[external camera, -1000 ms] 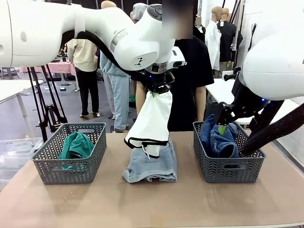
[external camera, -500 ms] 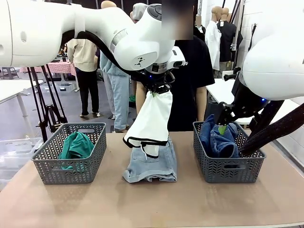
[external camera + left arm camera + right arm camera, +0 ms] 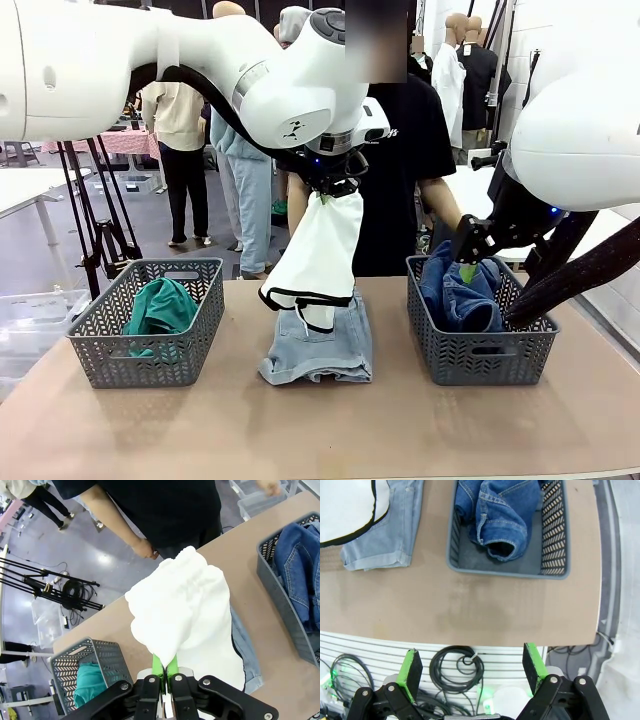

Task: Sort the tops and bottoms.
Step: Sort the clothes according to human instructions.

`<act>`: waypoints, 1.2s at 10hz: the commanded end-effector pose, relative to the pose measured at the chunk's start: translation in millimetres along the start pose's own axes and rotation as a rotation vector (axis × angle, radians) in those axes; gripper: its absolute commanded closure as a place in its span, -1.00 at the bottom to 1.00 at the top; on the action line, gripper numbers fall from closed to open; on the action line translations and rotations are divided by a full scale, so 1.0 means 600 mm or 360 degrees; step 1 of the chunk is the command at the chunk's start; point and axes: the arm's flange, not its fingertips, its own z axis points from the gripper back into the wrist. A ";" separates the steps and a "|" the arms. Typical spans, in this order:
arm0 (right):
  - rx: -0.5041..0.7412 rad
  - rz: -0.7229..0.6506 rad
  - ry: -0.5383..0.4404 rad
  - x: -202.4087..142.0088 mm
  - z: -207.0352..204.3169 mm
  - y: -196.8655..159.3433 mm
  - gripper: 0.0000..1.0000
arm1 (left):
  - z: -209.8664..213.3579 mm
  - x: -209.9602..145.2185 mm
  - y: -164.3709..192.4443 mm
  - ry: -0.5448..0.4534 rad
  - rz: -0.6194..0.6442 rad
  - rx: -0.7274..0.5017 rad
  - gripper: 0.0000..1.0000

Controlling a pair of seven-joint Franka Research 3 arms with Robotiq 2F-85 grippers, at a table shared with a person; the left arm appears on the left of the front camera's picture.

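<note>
- Left gripper (image 3: 322, 195): green pads pressed together, pinching a bunched edge of the white soft shirt with black trim (image 3: 318, 250). In the left wrist view the cloth rises from between the fingertips (image 3: 165, 666).
- The white shirt hangs clear of the brown tabletop (image 3: 300, 430). Its lower hem is just above the pale light-blue denim shorts (image 3: 320, 352).
- The shorts lie flat on the table between the two baskets, partly under the hanging shirt.
- Teal-green folded shirt (image 3: 160, 308): inside the grey plastic lattice basket on the left (image 3: 140, 368).
- Dark blue jeans (image 3: 460, 295): crumpled in the matching grey lattice basket on the right (image 3: 480, 358), rising above its rim.
- Right gripper (image 3: 470, 662): fingers spread wide, nothing between them. In the front view one green pad shows in front of the jeans; contact cannot be told.
- Right wrist view: jeans (image 3: 500, 515) in their basket (image 3: 555, 530), shorts (image 3: 390, 530) beside it.
- A person in a black top (image 3: 400, 150) stands at the far side, one hand (image 3: 145, 550) near the table edge.
</note>
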 end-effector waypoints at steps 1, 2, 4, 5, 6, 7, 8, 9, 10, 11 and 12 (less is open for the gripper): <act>0.0009 0.0002 0.0002 0.001 0.000 0.000 -1.00 | 0.005 -0.001 0.009 -0.0021 -0.0017 -0.0026 1.00; 0.0009 0.0002 0.0002 0.001 0.000 0.000 -1.00 | 0.005 -0.001 0.009 -0.0021 -0.0017 -0.0026 1.00; 0.0009 0.0002 0.0002 0.001 0.000 0.000 -1.00 | 0.005 -0.001 0.009 -0.0021 -0.0017 -0.0026 1.00; 0.0009 0.0002 0.0002 0.001 0.000 0.000 -1.00 | 0.005 -0.001 0.009 -0.0021 -0.0017 -0.0026 1.00; 0.0009 0.0002 0.0002 0.001 0.000 0.000 -1.00 | 0.005 -0.001 0.009 -0.0021 -0.0017 -0.0026 1.00; 0.0009 0.0002 0.0002 0.001 0.000 0.000 -1.00 | 0.005 -0.001 0.009 -0.0021 -0.0017 -0.0026 1.00; 0.0009 0.0002 0.0002 0.001 0.000 0.000 -1.00 | 0.005 -0.001 0.009 -0.0021 -0.0017 -0.0026 1.00; 0.0009 0.0002 0.0002 0.001 0.000 0.000 -1.00 | 0.005 -0.001 0.009 -0.0021 -0.0017 -0.0026 1.00; 0.0009 0.0002 0.0002 0.001 0.000 0.000 -1.00 | 0.005 -0.001 0.009 -0.0021 -0.0017 -0.0026 1.00; 0.0009 0.0002 0.0002 0.001 0.000 0.000 -1.00 | 0.005 -0.001 0.009 -0.0021 -0.0017 -0.0026 1.00; 0.0009 0.0002 0.0002 0.001 0.000 0.000 -1.00 | 0.005 -0.001 0.009 -0.0021 -0.0017 -0.0026 1.00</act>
